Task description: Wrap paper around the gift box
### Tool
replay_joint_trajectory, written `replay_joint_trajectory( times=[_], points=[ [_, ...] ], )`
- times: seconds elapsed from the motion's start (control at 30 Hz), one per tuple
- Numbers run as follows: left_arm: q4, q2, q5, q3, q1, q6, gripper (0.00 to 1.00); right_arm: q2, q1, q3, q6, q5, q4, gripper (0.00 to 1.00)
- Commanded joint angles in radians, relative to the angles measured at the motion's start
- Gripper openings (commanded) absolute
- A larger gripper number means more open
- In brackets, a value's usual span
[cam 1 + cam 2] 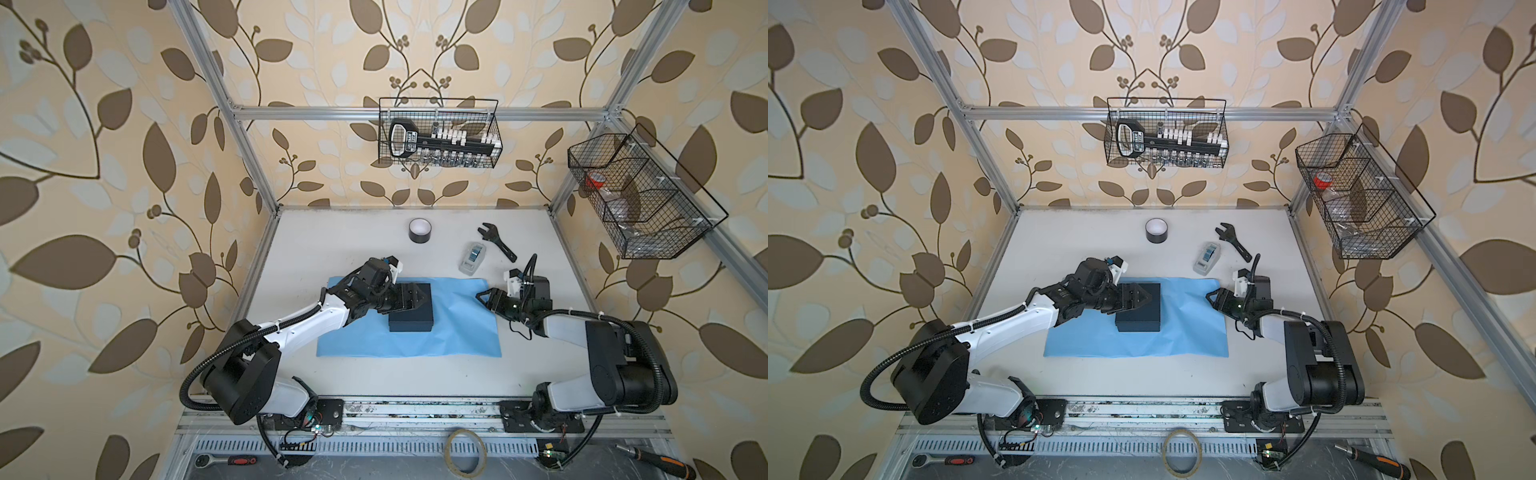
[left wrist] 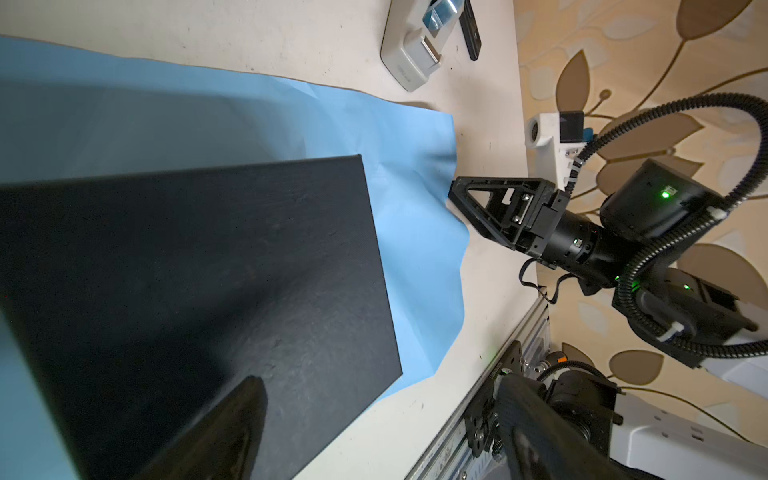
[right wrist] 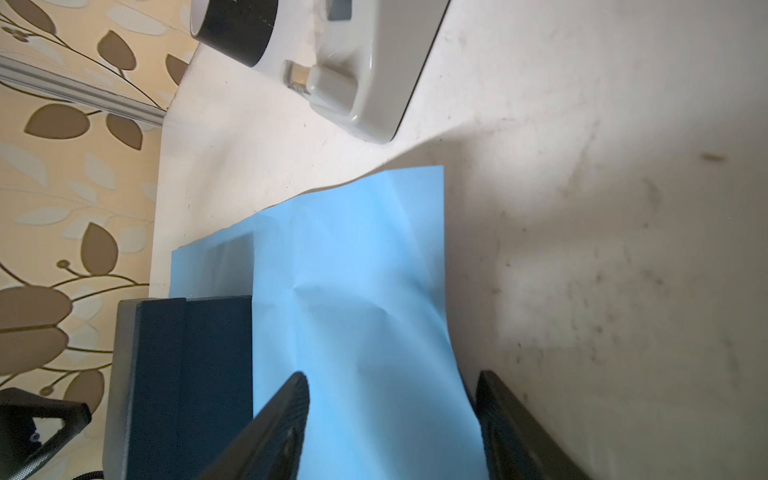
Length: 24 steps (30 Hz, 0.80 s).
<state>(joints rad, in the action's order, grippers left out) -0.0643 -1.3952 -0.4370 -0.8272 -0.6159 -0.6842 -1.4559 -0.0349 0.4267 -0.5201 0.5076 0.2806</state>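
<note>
On the white table (image 1: 353, 249), your left gripper (image 1: 417, 300) hangs spread over the gift box (image 1: 415, 322). Your right gripper (image 1: 480, 298) straddles the paper (image 1: 457, 332) edge, jaws apart. It looks like the first fold: pinch, then lift over.

Robot lab cell — aluminium frame (image 1: 332, 113)

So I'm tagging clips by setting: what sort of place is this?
Likely a lab robot cell: aluminium frame over wallpaper, arms bolted to a rail, wire basket of tools.
</note>
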Motion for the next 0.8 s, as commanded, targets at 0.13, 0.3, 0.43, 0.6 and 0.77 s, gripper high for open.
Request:
replay_joint_trajectory(
  times=[0.13,0.3,0.43,0.6,0.77],
  points=[
    [-0.008,0.034,0.008,-0.024,-0.003,0.022,0.88,0.051,-0.014,-0.103,-0.035,0.033,0.05,0.64],
    [-0.009,0.033,0.007,-0.021,-0.002,0.021,0.88,0.112,-0.023,-0.157,-0.069,0.057,0.073,0.64],
    [-0.008,0.036,0.011,-0.013,-0.003,0.018,0.88,0.156,-0.023,-0.18,-0.078,0.061,0.058,0.63],
    [-0.016,0.039,0.01,-0.02,-0.002,0.019,0.88,0.2,-0.023,-0.205,-0.094,0.102,0.061,0.5],
    [-0.036,0.058,0.024,-0.024,-0.003,0.026,0.88,0.316,-0.023,-0.236,-0.103,0.114,0.027,0.35]
  ],
)
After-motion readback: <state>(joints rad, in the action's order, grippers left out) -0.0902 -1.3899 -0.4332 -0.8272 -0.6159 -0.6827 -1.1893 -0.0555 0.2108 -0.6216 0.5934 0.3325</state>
